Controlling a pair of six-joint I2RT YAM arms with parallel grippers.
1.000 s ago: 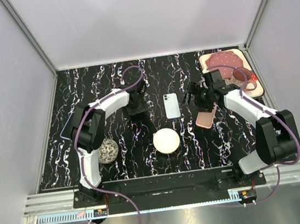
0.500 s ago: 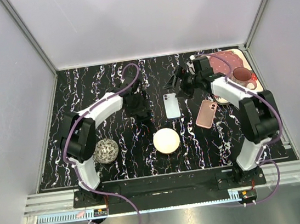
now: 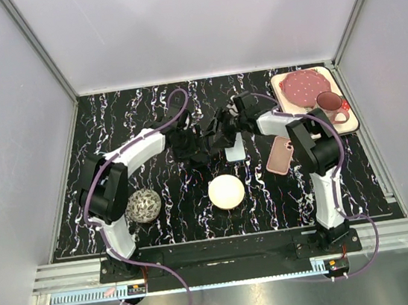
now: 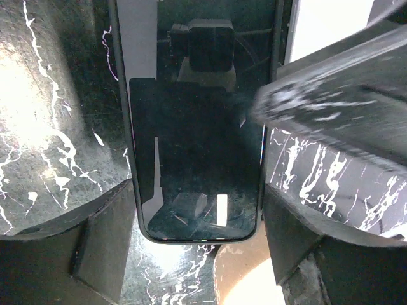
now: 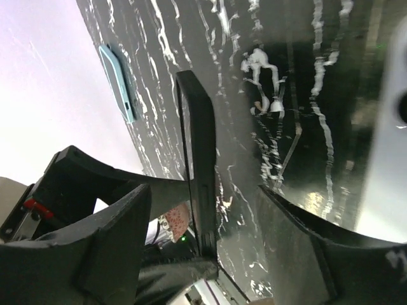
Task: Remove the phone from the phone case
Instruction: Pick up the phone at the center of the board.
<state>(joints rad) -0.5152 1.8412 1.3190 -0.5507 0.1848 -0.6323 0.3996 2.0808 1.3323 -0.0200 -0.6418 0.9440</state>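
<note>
Seemingly mid-extraction: beyond the cream disc (image 3: 226, 191), the left hand (image 4: 198, 219) gripped the phone (image 4: 197, 152) by its edges; the right hand (image 5: 202, 206) stood open around it and next needed to close firmly.

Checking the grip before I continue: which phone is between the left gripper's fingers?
The black phone, glossy dark screen; the white phone and pink case lie flat on the table.

The right gripper (image 5: 200, 197) swings left off the pink case (image 3: 280, 155), leaving it lying free, and now straddles the black phone (image 4: 197, 127) held by the left gripper (image 4: 197, 197).
</note>
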